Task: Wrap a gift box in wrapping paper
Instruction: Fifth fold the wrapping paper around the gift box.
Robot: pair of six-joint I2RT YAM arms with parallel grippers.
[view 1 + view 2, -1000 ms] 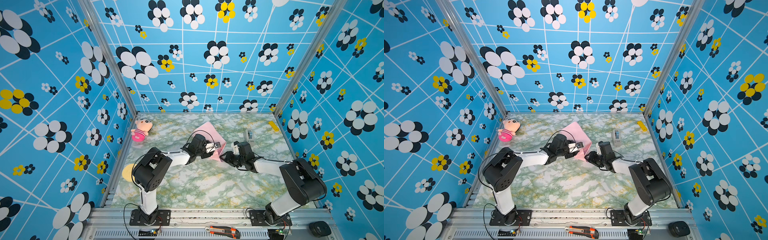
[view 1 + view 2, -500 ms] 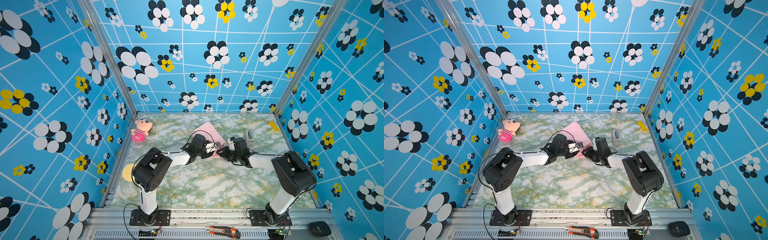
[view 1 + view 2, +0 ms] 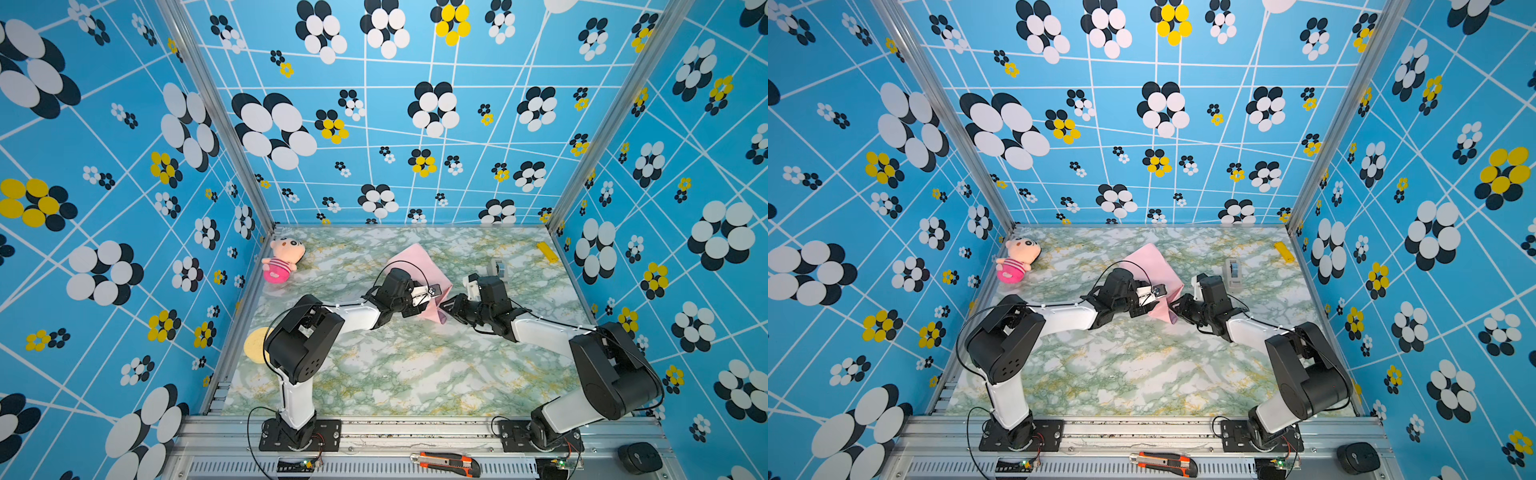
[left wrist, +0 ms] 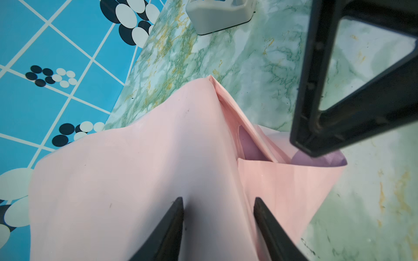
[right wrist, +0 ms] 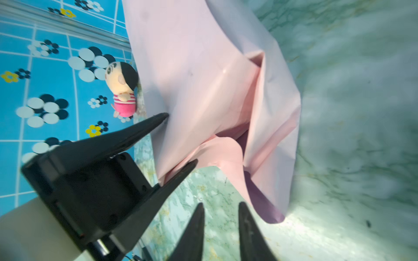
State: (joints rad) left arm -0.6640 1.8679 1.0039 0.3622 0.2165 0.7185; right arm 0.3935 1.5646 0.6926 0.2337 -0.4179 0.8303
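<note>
1. a pink-striped plush doll [image 3: 282, 259] lay at the far left of the marble table [image 3: 395, 374], near the wall.
2. the left gripper [image 4: 218, 201] was clamped across a raised hump of the wrapping paper [image 3: 415, 257], one finger on each side.
3. the paper sat mid-table, pale pink face outward, bunched and folded, with a lilac tip at its near corner.
4. the right gripper [image 5: 220, 208] was just beside that tip, jaws slightly parted, holding nothing.
5. a grey tape dispenser [image 3: 498, 268] stood behind it, apart from the paper.

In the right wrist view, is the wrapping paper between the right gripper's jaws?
No: the jaws of the right gripper frame only bare table; the wrapping paper lies beyond their tips.
</note>
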